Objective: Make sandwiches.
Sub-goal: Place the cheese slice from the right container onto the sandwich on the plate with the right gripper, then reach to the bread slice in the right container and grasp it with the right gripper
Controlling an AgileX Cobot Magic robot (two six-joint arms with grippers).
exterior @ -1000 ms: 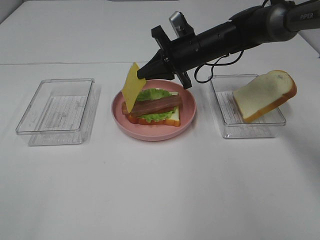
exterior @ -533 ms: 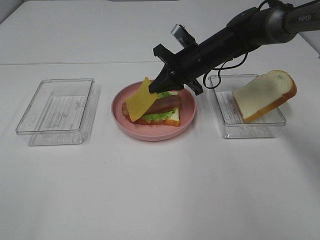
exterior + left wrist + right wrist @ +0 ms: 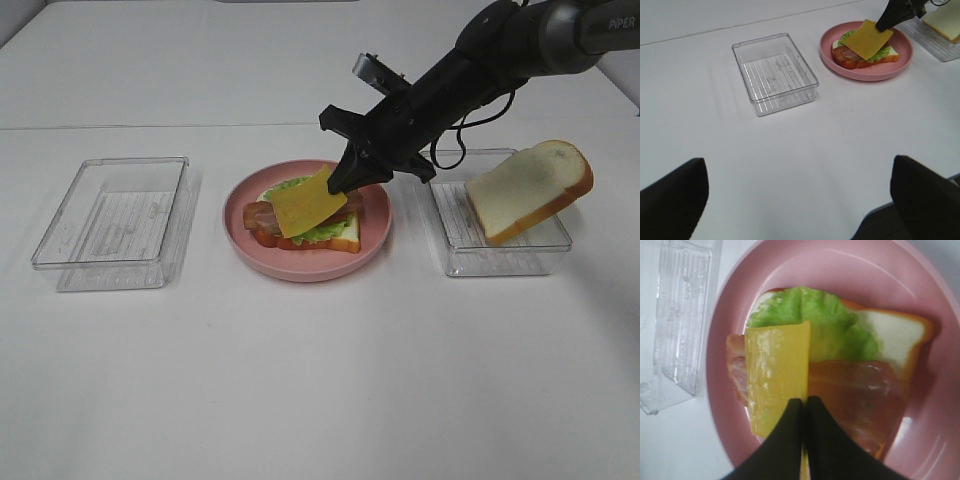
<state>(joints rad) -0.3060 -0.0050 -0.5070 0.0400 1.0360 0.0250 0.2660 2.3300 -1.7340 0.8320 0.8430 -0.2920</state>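
Note:
A half-built sandwich (image 3: 320, 232) lies on the round pink plate (image 3: 300, 270): one bread slice (image 3: 897, 335), green lettuce (image 3: 815, 322) and reddish bacon (image 3: 855, 397). My right gripper (image 3: 340, 183) is shut on one edge of the yellow cheese slice (image 3: 308, 203) and holds it tilted low over the bacon; this also shows in the right wrist view (image 3: 804, 407). The cheese's (image 3: 775, 382) free end rests on or just above the bacon; I cannot tell which. A second bread slice (image 3: 530, 190) leans in the right clear tray (image 3: 450, 255). My left gripper (image 3: 797, 165) is open and empty, far from the plate (image 3: 865, 75).
An empty clear tray (image 3: 115, 220) stands left of the plate and shows in the left wrist view (image 3: 775, 72). The right arm (image 3: 470, 65) reaches across above the right tray. The white table (image 3: 320, 380) extends in front.
My right gripper has moved right and down with the cheese. The cheese has swung from nearly upright to lying low and tilted over the bacon.

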